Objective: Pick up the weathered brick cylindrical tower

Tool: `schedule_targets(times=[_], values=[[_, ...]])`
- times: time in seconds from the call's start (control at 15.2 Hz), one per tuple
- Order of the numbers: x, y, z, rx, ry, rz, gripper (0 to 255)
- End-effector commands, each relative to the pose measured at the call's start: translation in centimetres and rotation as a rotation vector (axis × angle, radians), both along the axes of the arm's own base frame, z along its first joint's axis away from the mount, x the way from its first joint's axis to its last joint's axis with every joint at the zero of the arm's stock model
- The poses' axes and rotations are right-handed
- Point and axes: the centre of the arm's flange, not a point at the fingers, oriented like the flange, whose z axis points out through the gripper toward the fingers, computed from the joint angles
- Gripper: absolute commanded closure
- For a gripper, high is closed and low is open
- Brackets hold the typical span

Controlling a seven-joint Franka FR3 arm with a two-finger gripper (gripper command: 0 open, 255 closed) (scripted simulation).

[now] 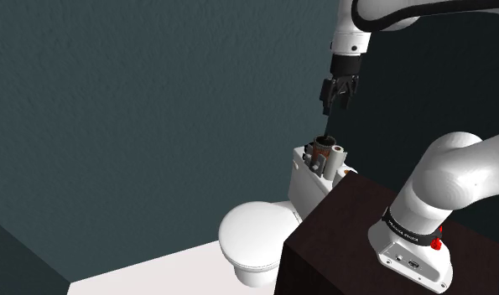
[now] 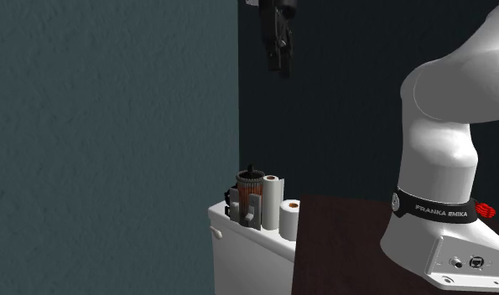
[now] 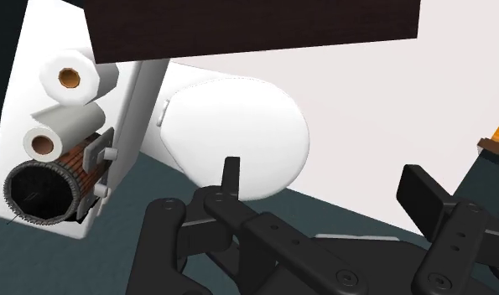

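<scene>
A white arm (image 2: 440, 126) on a dark-brown stand (image 1: 340, 230) reaches over a white toilet (image 1: 254, 239). The shoulder view shows its closed lid. The wrist view looks down into the brick tower's (image 3: 63, 178) dark hollow top. The tower stands upright, long axis vertical, at the tank-top (image 2: 239, 235) end farthest from the stand, beside two paper rolls (image 2: 272, 197). The gripper (image 1: 337, 102) hangs well above, fingers spread, empty. The arm's band (image 2: 444, 213) reads "FRANKA EMIKA".
</scene>
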Motion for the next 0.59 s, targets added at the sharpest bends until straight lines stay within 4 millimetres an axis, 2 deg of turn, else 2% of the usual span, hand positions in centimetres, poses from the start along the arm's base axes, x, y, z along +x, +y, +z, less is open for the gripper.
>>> schedule_targets(times=[0.0, 0.53], values=[[1.3, -1.4, -2.1, -0.011, -0.012, -0.033, 0], [4.7, -7.7, -9.0, -0.052, -0.056, -0.164, 0]])
